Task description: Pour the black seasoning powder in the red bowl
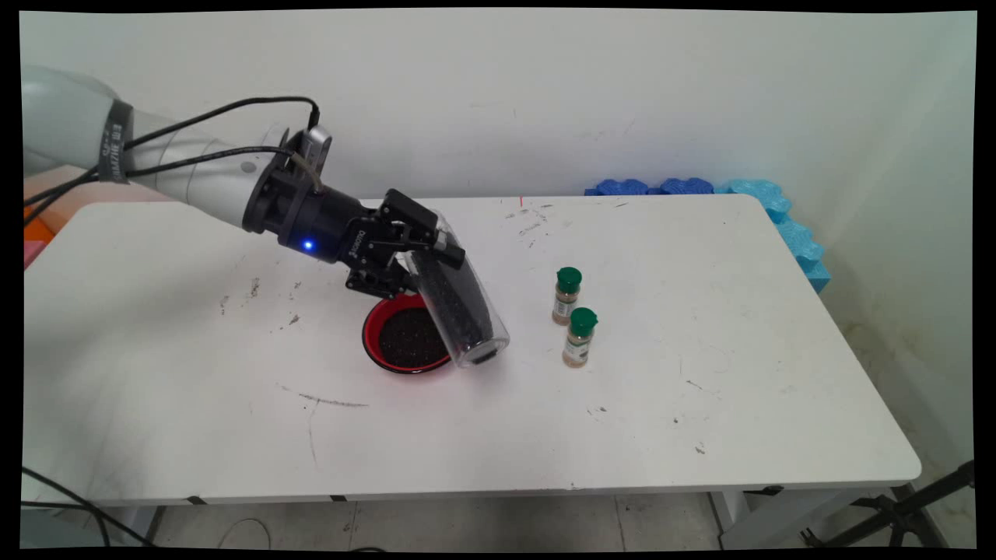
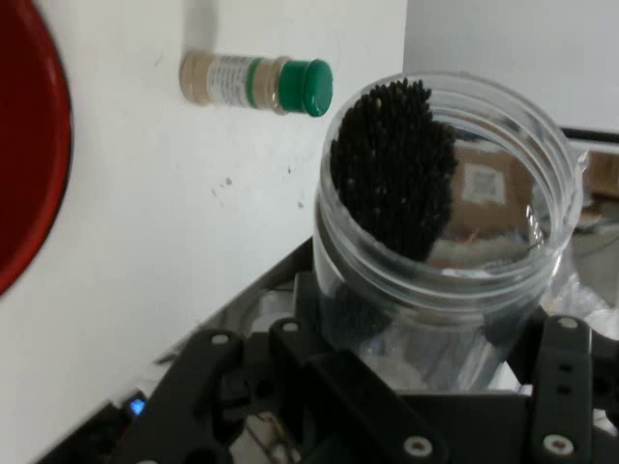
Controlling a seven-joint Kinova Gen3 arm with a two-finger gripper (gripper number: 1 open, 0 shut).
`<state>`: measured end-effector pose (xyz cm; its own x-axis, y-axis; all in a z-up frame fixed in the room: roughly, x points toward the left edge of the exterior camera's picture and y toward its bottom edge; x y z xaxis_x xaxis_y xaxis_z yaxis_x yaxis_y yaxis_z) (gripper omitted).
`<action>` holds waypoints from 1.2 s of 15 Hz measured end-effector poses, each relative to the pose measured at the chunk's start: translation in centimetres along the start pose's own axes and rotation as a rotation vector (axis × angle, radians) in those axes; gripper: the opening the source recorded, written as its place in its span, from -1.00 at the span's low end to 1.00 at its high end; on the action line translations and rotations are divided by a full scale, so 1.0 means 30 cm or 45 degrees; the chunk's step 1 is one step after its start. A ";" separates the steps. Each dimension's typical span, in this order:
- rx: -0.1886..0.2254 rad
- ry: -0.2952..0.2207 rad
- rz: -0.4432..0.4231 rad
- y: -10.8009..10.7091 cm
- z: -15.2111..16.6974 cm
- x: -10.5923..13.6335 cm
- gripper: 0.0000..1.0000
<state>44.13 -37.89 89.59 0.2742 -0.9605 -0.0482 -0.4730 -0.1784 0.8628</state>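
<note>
Above the red bowl (image 1: 405, 339), the gripper (image 1: 424, 253) pinches a clear jar (image 1: 459, 299) of black grains, tilted, its base low beside the bowl. Two green-capped spice bottles (image 1: 566, 295) stand nearby. Any tipping wants slow, steady wrist movement.

White bench (image 1: 700, 435), scuffed. Two green-capped spice jars (image 1: 566, 295) (image 1: 580, 337) stand upright right of centre, close together, one nearer than the other. Blue foam pieces (image 1: 778, 210) line the far right edge against the wall. Black stand legs (image 1: 895, 517) on the floor, near right.
</note>
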 end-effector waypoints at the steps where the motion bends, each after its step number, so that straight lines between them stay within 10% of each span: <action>1: 0.008 0.001 0.066 0.007 -0.003 0.001 -1.00; 18: 0.099 0.027 1.166 0.144 -0.010 0.012 -1.00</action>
<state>42.43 -38.94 93.45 -0.2206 -0.7299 0.6470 -0.5679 0.6354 0.5232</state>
